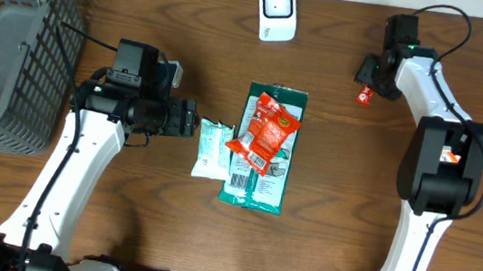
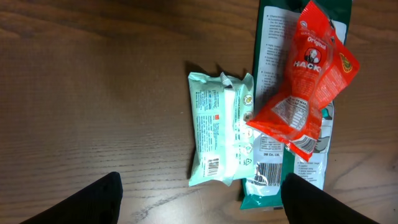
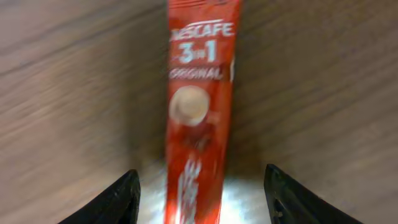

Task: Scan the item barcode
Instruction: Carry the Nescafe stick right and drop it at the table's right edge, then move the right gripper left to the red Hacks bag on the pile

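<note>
Coffee sachet [image 3: 194, 112] lies flat on the desk [image 3: 62, 74] at two o'clock, between the open right fingers [image 3: 118, 202], untouched. Closing off-centre could pinch only an edge, so it slips or hides its barcode from the scanner [image 1: 277, 10]. Left fingers [image 2: 93, 202] hang open, empty.

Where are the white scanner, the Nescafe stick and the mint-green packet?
white scanner [image 1: 277, 9]: overhead view, centre of its front face.
Nescafe stick [image 3: 198, 124]: right wrist view, middle of the sachet.
mint-green packet [image 2: 217, 134]: left wrist view, middle of its printed back.
</note>
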You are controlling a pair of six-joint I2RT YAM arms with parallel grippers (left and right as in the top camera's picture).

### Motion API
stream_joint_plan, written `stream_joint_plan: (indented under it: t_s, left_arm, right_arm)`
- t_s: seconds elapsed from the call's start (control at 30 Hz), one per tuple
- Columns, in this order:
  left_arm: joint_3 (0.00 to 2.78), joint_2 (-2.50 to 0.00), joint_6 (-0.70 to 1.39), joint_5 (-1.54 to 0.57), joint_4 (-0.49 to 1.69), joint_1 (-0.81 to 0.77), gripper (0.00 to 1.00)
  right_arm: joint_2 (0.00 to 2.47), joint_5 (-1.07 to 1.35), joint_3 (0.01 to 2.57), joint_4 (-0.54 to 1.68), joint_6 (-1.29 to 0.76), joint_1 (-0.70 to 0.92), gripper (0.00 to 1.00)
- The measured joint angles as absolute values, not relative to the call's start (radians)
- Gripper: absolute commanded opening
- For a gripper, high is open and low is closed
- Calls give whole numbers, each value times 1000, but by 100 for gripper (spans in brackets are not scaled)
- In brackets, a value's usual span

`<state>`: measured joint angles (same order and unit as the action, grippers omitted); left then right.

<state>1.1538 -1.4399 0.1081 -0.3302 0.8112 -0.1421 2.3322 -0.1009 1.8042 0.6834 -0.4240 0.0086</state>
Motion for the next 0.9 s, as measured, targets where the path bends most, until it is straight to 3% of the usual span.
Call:
stream_joint_plan:
  t_s: [0.1, 0.13, 0.57, 0.9]
  left_arm:
    - [1154, -1440, 108, -331, 811, -142, 82]
    - [1154, -1440, 108, -331, 811, -142, 82]
    - [1154, -1440, 108, -330, 811, -142, 82]
    - [1154, -1440, 108, -330, 811, -142, 82]
  right_arm:
    - [2337, -131, 1805, 687, -436, 4, 3]
    - [2337, -139, 1807, 699, -439, 1, 1]
    - [2310, -148, 1815, 1118, -413, -169, 4]
    - [2283, -222, 1730, 1240, -347, -296, 4]
